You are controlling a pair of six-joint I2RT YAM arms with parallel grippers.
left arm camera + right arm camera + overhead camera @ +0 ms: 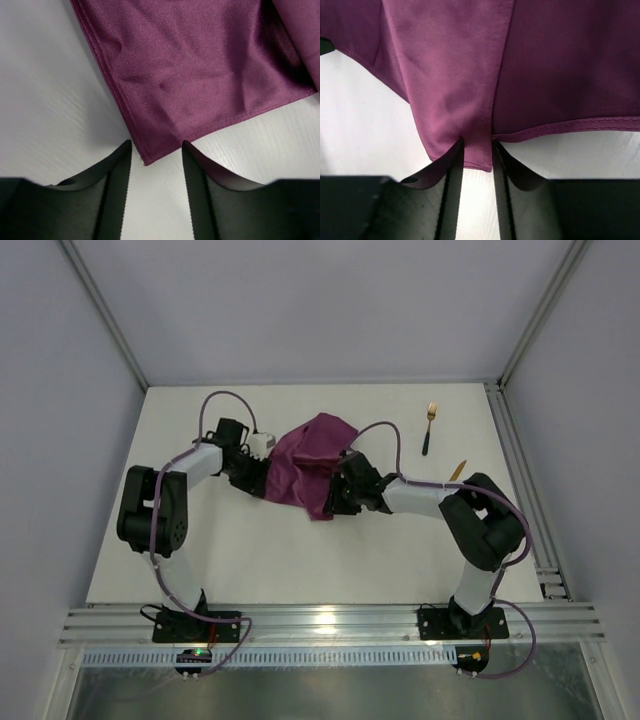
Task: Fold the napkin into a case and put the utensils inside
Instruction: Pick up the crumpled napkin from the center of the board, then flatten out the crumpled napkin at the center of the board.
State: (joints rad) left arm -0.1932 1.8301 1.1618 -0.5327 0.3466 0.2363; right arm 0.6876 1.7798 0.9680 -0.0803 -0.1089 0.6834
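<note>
Straddling the napkin (305, 465) corners — left hand (156, 145), right hand (477, 142) — jaws apart.

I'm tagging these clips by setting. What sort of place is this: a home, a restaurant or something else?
Most likely a lab test cell: a bare white table boxed in by plain grey panels and aluminium rails, with a left arm and a right arm bolted at its near edge.
</note>
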